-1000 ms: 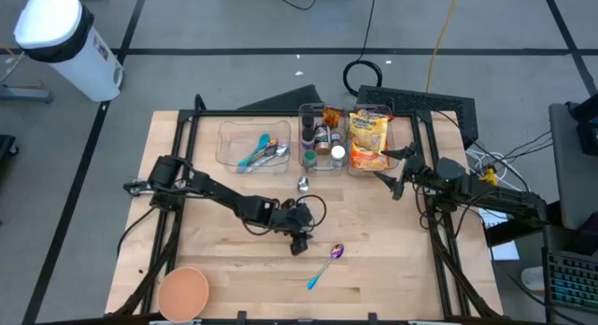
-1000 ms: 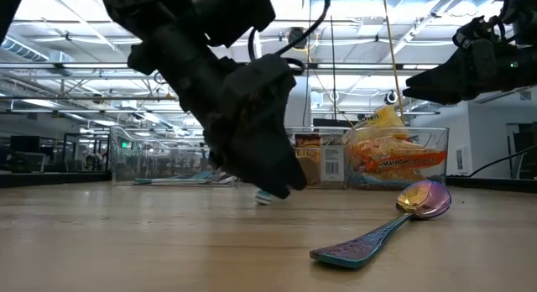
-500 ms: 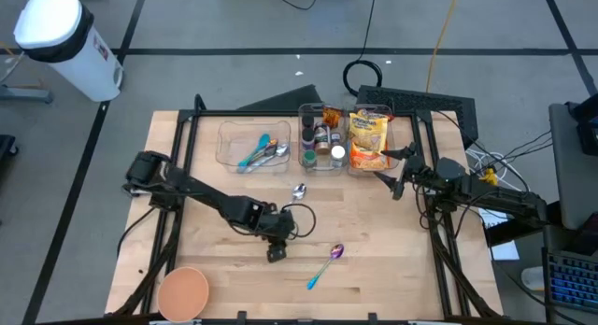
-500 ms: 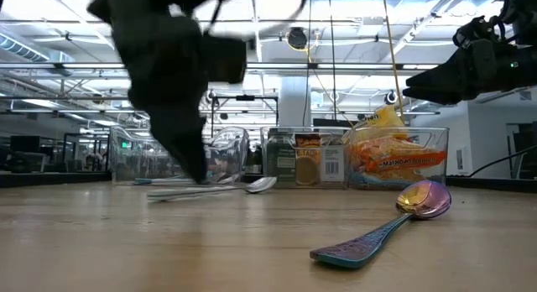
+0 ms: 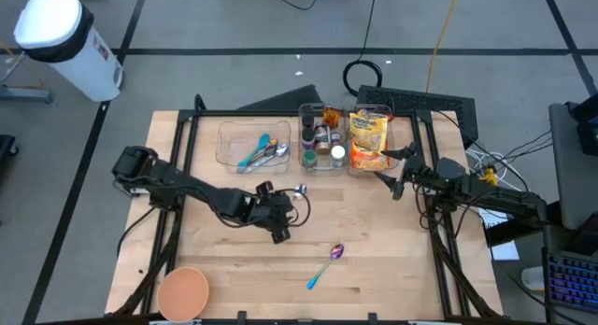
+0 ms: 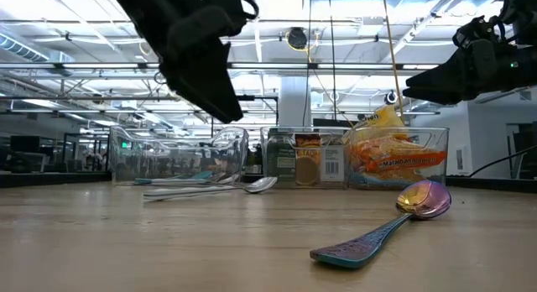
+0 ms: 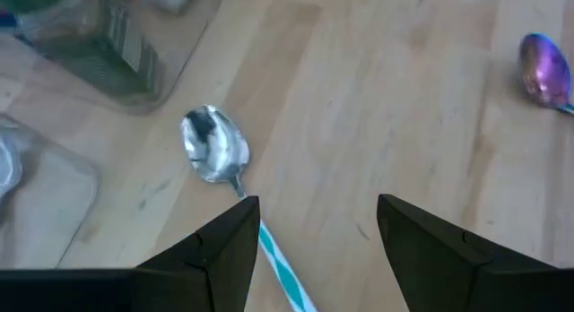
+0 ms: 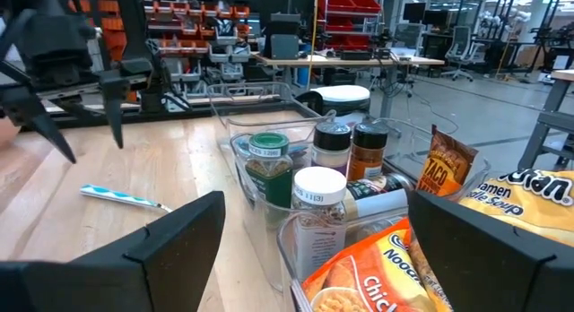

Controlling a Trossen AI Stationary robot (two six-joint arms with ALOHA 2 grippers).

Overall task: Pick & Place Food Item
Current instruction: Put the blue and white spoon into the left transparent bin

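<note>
1. The left pincer (image 5: pixel 277 230) has swung from nearer the iridescent spoon (image 5: pixel 327 263) back toward 11 o'clock and lifted; it hangs released, with nothing between its fingers (image 7: pixel 224 249), above the surface (image 5: pixel 392 269) centre.
2. Just beside it at 1 o'clock lies a silver spoon with a teal handle (image 7: pixel 215 151), its bowl already in view beside the arm a second ago.
3. The right pincer (image 5: pixel 396 183) has not moved: it waits spread wide at 3 o'clock of the bins, empty.
4. The food items, noodle packets (image 5: pixel 368 138) and spice jars (image 5: pixel 320 138), sit untouched in the clear bins at 12 o'clock.
5. Judgement: no food is grasped yet; the pick has not begun.
</note>
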